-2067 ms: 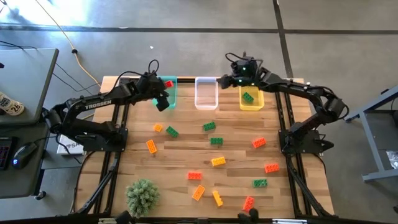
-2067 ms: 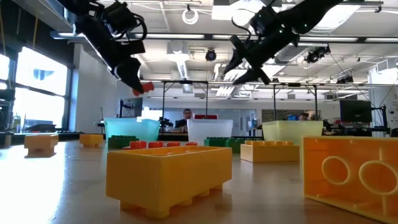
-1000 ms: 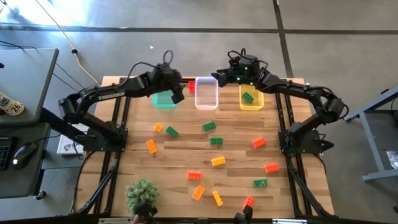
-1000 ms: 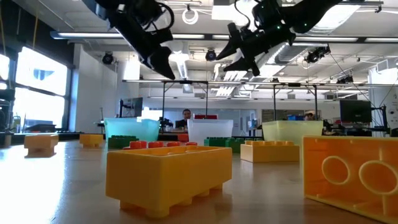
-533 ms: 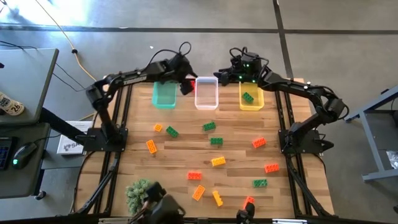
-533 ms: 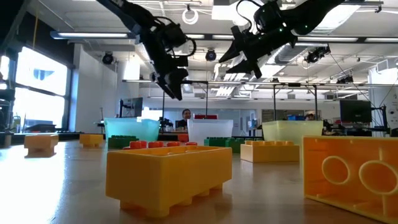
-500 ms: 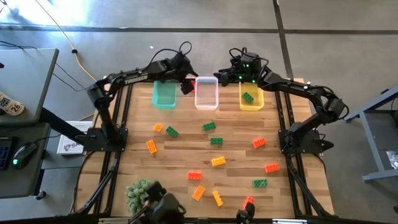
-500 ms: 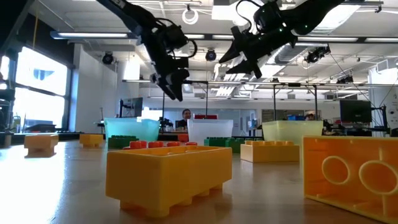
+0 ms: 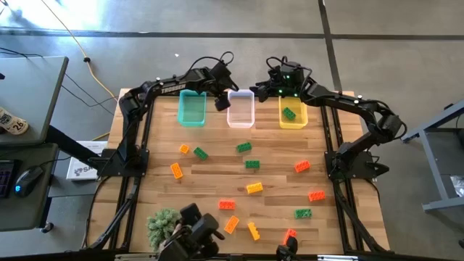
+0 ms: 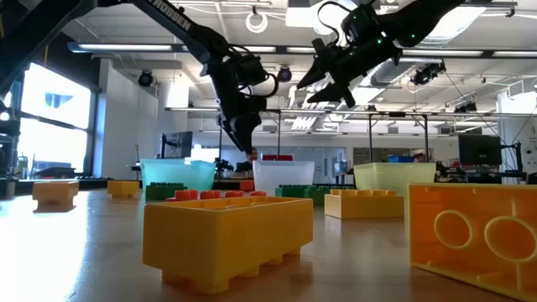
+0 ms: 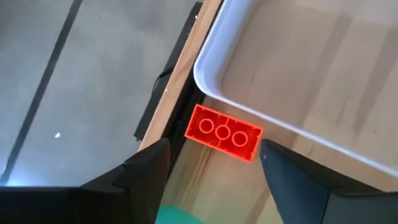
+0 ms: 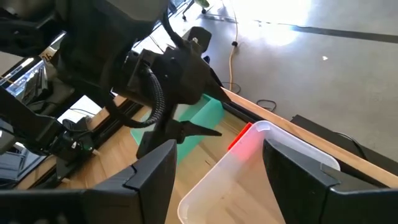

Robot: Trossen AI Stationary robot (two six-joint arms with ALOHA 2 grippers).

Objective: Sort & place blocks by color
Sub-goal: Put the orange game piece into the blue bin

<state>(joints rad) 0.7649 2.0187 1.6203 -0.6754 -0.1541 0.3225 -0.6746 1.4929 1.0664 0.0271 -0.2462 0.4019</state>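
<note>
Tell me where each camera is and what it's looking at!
High view: above, looking straight down at the table, both arms.
Low view: at tabletop height, looking across; arms overhead.
Left wrist view: on the left arm, looking down past open jaws at a red block beside the clear bin.
Right wrist view: on the right arm, facing the left gripper.
Both wrist views share the clear bin.

"TROSSEN" on left arm (image 10: 172, 14)

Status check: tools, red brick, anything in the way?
Left tool open above red brick, brick on table beside clear bin. Right tool open, empty, over bins. Nothing in the way.
</note>
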